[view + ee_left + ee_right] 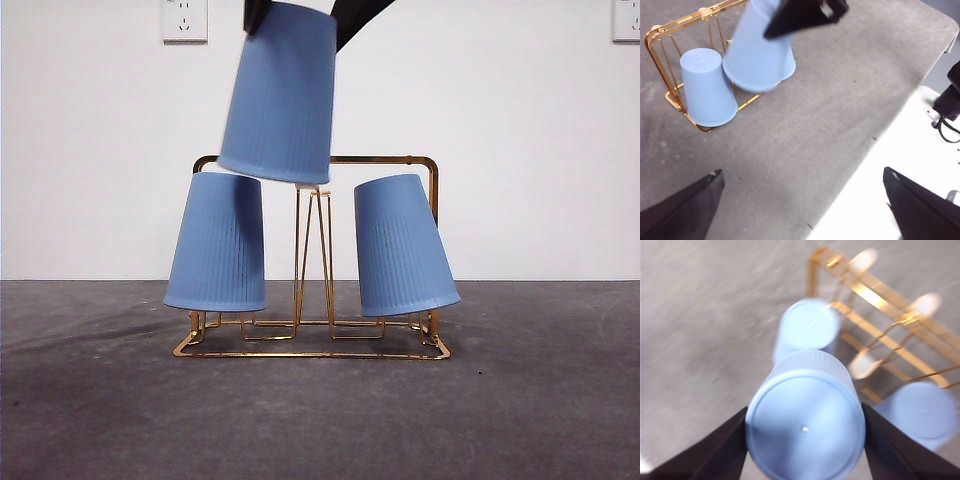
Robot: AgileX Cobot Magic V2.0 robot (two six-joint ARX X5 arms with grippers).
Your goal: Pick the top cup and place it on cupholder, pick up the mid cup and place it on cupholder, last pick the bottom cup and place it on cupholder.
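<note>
My right gripper (805,440) is shut on a light blue ribbed cup (805,430), mouth down. In the front view that held cup (280,95) hangs tilted over the middle white-tipped prong (312,188) of the gold cupholder (380,160), its rim at handle height, with the right gripper (300,10) at its top. Two like blue cups sit inverted on the rack, one left (218,245), one right (400,245). No crack is discernible on any cup, so I cannot tell which is the top cup. My left gripper (802,215) stands open, well away from the rack (660,60).
The rack stands mid-table on a dark grey mat (320,420). Two wall sockets (184,18) (625,18) are on the white wall behind. In the left wrist view the table edge (875,145) runs near a white floor with black cables (945,105).
</note>
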